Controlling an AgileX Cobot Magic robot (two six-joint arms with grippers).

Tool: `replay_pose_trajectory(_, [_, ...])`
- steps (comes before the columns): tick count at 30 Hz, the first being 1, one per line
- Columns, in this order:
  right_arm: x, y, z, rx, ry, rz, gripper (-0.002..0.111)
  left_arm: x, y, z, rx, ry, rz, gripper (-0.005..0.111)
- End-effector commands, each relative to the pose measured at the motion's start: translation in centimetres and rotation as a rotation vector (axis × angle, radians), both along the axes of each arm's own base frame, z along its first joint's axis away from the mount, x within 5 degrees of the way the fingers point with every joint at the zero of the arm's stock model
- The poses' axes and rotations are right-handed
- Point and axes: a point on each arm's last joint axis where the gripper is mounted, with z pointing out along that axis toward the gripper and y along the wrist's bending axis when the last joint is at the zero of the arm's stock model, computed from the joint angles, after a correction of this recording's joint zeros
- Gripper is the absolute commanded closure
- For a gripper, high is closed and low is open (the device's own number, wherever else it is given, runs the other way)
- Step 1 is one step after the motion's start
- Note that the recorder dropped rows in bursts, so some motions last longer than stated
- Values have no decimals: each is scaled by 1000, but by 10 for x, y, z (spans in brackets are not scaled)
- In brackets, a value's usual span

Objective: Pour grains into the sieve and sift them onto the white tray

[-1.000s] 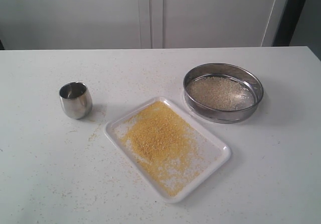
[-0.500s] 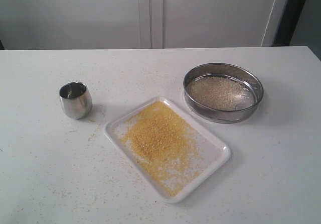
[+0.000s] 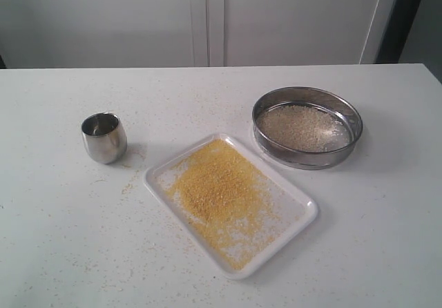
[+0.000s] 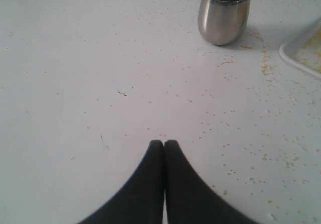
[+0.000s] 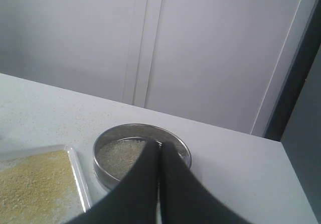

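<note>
Yellow meal [image 3: 219, 190] lies spread across the white tray [image 3: 312, 218] at the lower centre of the exterior view. The coarser pale bits [image 3: 300, 127] sit on the mesh of the sieve [image 3: 304, 158], which rests on the table [image 3: 62, 239] at right of centre, just beside the tray's upper edge; I cannot tell whether the two touch. The steel cup [image 3: 104, 137] stands upright at the left, well apart from both, with no grain showing at its mouth. By my reading the pour and the sifting are done: fine has parted from coarse, and I see nothing left but some stray specks scattered on the table around the tray.

Neither of my arms shows in the exterior view. My left gripper [image 4: 164, 144] has its fingers pressed flat together over bare tabletop, gripping nothing, with the cup at the upper right of its wrist view. My right gripper [image 5: 159, 146] is likewise closed tight and empty, raised clear of the table, with the sieve beyond its tips.
</note>
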Motion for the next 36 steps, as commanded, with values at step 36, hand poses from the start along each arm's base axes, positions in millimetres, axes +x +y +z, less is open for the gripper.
replay_pose_trajectory(36, [5, -3, -37, 163, 117, -54, 108, 0, 0, -1, -6, -3, 1, 107])
